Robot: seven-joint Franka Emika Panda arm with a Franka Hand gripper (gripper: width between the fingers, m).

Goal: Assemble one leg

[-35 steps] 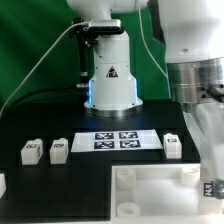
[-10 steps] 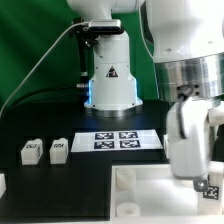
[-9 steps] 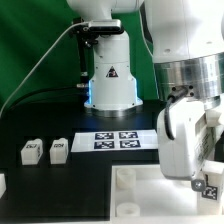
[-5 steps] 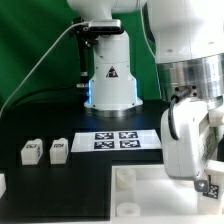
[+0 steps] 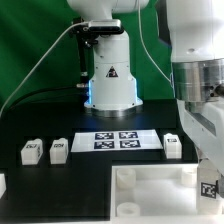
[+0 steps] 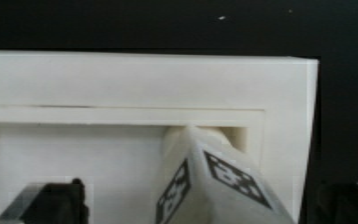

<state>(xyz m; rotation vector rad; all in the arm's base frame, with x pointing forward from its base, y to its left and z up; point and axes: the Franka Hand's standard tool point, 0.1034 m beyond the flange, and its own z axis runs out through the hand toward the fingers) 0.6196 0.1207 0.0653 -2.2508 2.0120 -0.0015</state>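
Observation:
A white leg with black-and-white tags on two faces stands upright in a corner socket of the large white square top. In the exterior view this leg's tag shows at the top's right edge. My gripper straddles the leg. Its dark fingers stand on either side with a gap to the leg, so it looks open. In the exterior view the gripper hangs over that corner at the far right.
Three loose legs lie on the black table: two on the exterior view's left and one on the right. The marker board lies before the arm's base. A green backdrop stands behind.
The wrist has turned back from its twisted pose of a second ago and its broad white side no longer faces the camera. The leg's tag stays at the same corner.

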